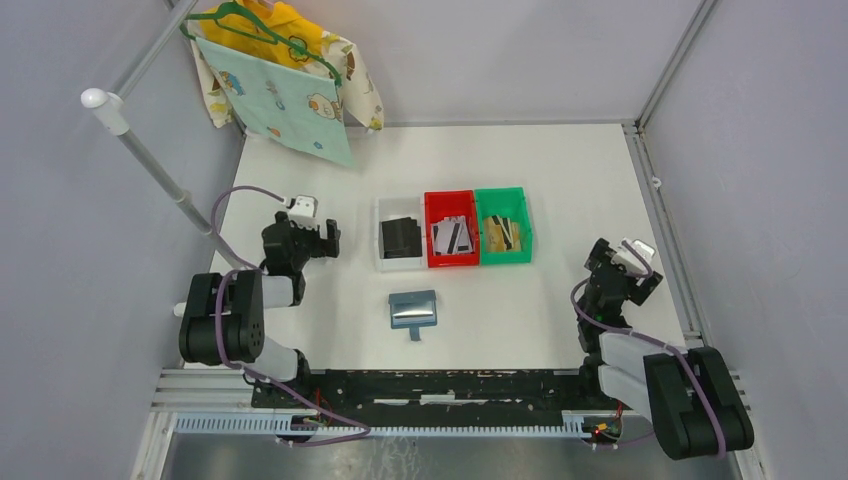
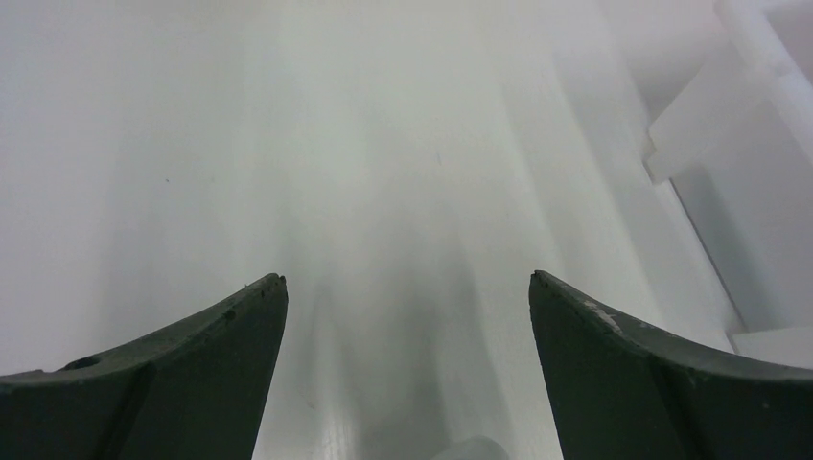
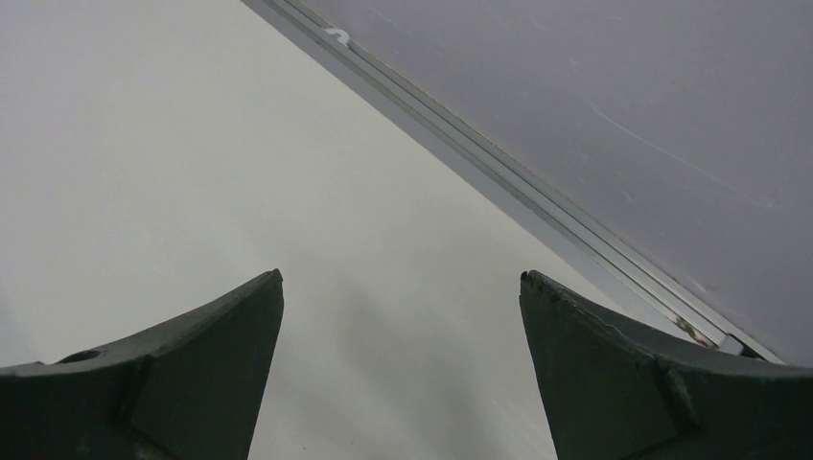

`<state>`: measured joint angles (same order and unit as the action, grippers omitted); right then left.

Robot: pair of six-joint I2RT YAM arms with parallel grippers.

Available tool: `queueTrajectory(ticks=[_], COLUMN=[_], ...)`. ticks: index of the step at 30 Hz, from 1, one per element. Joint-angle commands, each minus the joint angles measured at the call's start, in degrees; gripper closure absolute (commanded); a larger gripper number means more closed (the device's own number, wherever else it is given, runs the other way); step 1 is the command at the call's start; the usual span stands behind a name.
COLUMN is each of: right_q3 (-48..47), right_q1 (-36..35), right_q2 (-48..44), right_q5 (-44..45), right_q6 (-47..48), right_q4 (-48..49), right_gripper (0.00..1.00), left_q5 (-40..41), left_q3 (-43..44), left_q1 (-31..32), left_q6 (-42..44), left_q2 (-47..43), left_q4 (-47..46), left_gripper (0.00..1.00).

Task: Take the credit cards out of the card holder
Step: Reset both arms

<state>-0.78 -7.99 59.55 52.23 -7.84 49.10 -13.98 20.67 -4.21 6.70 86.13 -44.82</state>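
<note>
The slate-blue card holder [image 1: 413,310] lies on the white table near the front middle, its shiny window up and its strap tab pointing toward me. Black cards [image 1: 401,238] lie in the white bin, white-grey striped cards [image 1: 452,236] in the red bin, gold-tan cards [image 1: 503,234] in the green bin. My left gripper [image 1: 327,239] is open and empty, left of the bins, over bare table [image 2: 406,278]. My right gripper [image 1: 603,262] is open and empty at the right, over bare table [image 3: 401,278]. Neither wrist view shows the holder.
The white bin [image 1: 382,212], red bin [image 1: 451,197] and green bin [image 1: 502,194] stand side by side behind the holder. A pale blue patterned cloth [image 1: 272,100] and a yellow garment hang on a rack at the back left. The enclosure wall rail [image 3: 499,163] runs close to my right gripper.
</note>
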Motion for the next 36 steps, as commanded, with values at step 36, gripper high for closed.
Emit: queueTrajectory(ticks=[36], right_q3=[6.8], right_q1=[0.7], right_q2=[18.8], right_q5=[-26.9], right_q6=[17.2], right_q4=[33.6], right_gripper=[0.02], left_q5=[3.4], left_q3=[-7.9], left_q1=[-2.4], left_q6=[-5.9], left_q2=[2.8], left_q4=[-25.9], left_gripper=[0.00])
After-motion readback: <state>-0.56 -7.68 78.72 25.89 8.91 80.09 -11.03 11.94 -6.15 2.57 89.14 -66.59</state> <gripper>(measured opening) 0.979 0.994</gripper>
